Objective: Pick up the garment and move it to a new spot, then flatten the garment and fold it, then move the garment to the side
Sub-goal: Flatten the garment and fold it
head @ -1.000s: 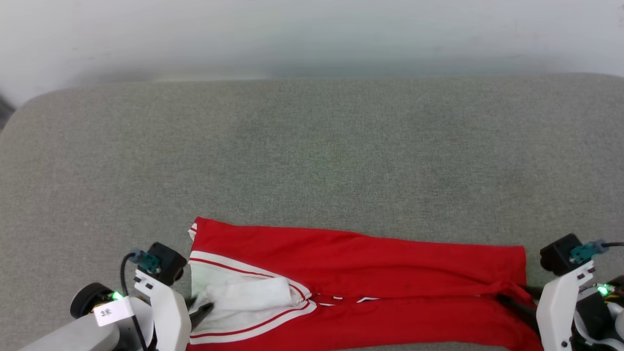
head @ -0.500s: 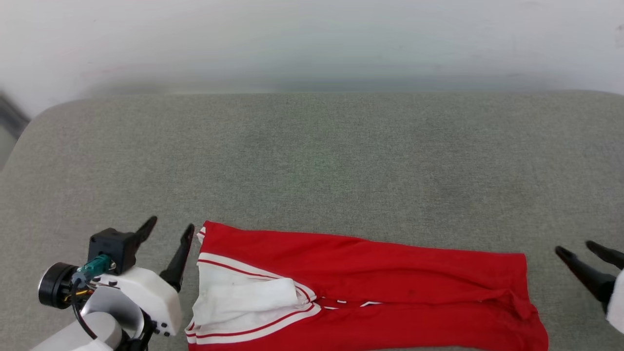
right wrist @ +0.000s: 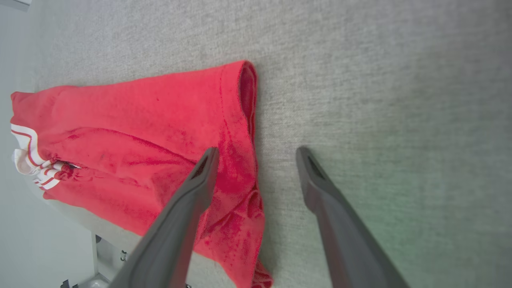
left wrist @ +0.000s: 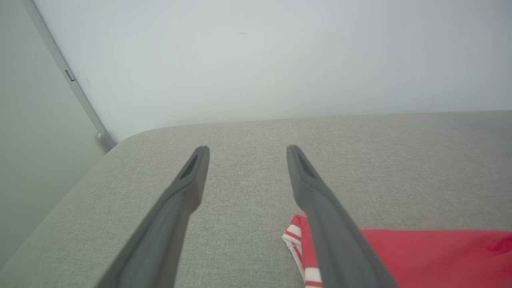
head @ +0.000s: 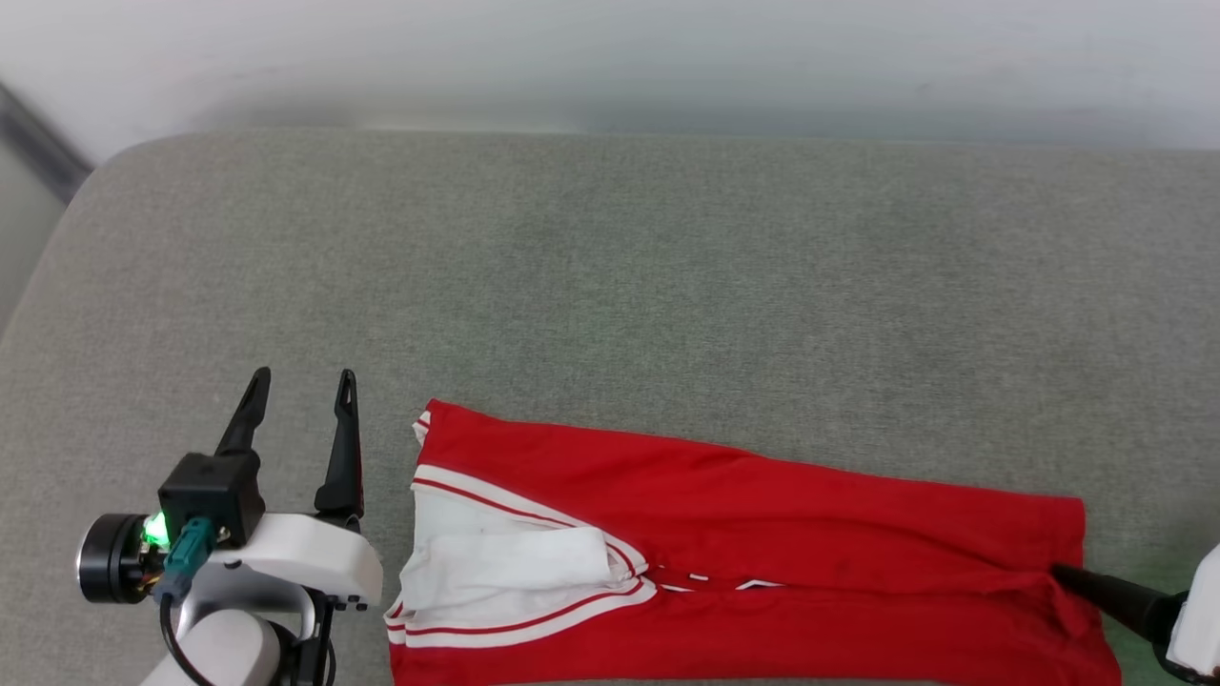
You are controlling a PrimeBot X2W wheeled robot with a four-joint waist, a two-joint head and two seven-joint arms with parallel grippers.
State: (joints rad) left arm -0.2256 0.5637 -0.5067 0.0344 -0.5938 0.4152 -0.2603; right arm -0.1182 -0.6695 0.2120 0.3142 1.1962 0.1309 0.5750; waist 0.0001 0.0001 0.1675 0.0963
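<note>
The garment (head: pixel 762 534) lies folded into a long red strip along the near edge of the grey padded table (head: pixel 610 286), with its white sleeve and striped trim at the left end. My left gripper (head: pixel 301 376) stands open just left of that end, apart from the cloth, fingers pointing away from me. In the left wrist view the left gripper (left wrist: pixel 248 148) is empty, with the garment's striped corner (left wrist: pixel 296 236) by its right finger. My right gripper (right wrist: pixel 258 150) is open over the garment's (right wrist: pixel 140 132) right hem. One dark finger (head: pixel 1106 591) reaches that hem.
A white wall (head: pixel 610 57) runs right behind the table. The table's rounded far left corner (head: pixel 105 162) meets a grey strip (head: pixel 38 138) on the wall. Bare grey fabric stretches beyond the garment and to its left.
Both grippers have opened and let go of the garment's ends. The left one swung out to the left of the cloth and now points forward. The head camera has shifted.
</note>
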